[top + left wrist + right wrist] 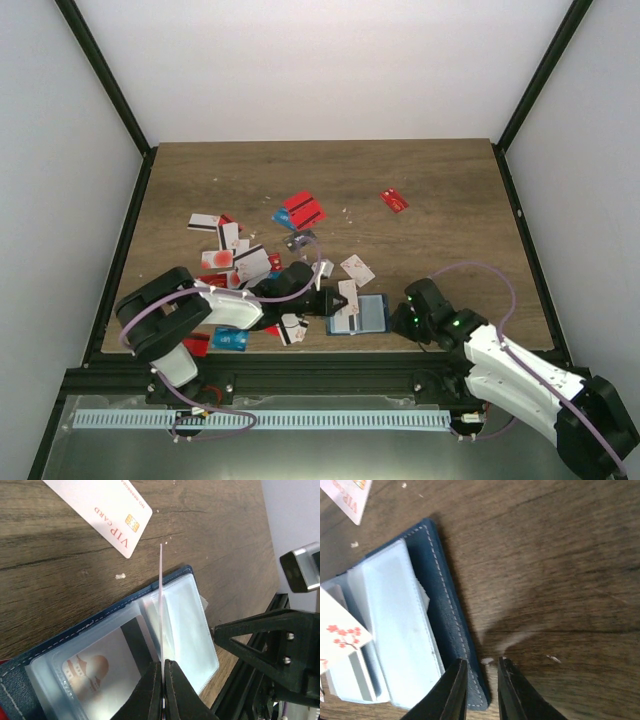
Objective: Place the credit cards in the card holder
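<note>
At the near edge of the table (450, 230), the card holder (440, 585) lies open and flat, navy cover down and clear pockets up, between the two arms. The right gripper (482, 662) stands at the holder's right edge with its fingers only a narrow gap apart. The near corner of the navy cover sits in that gap. The fingers are not clamping the cover. The left gripper (163, 672) reaches in from the left, its fingers closed tight on a thin white card (161, 605). The card is held at a slant over the holder's pockets, roughly above the fold between two clear sleeves. One pocket already has a card with a reddish-brown design (87, 672) inside it. Left of the holder, beside the left arm, a light blue card (230, 338) and a red one (197, 343) lie close to the front edge. Just beyond the holder a white card marked VIP (100, 510) rests flat on the wood. Further back and to the left, a loose heap of white and red cards (235, 255) overlaps, some with black stripes. Behind them lie two red cards (303, 210), and a single red card (394, 200) sits apart toward the far right.
</note>
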Available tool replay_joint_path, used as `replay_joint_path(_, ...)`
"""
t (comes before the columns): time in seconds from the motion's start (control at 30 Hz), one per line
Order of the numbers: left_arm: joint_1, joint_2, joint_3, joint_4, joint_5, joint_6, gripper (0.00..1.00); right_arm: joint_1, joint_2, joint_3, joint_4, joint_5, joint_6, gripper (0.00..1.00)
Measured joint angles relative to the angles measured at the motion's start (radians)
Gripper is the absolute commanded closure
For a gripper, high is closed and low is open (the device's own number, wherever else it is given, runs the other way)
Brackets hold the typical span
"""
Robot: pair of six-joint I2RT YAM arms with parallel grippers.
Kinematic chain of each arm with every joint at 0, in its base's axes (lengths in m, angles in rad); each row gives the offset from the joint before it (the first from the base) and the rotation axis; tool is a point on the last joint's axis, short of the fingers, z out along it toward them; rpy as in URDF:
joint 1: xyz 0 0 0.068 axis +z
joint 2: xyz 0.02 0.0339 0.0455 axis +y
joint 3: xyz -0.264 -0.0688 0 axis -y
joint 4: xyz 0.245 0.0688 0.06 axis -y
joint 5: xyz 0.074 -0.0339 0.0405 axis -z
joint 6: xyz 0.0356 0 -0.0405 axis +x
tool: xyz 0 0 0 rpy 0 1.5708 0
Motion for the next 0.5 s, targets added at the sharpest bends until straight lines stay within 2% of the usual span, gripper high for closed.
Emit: replay_joint_path(0.5, -0.023, 0.064, 0.023, 0.061, 0.011, -0.026, 0.96, -0.001, 0.054, -0.004, 0.055, -0.061, -0.003, 0.87)
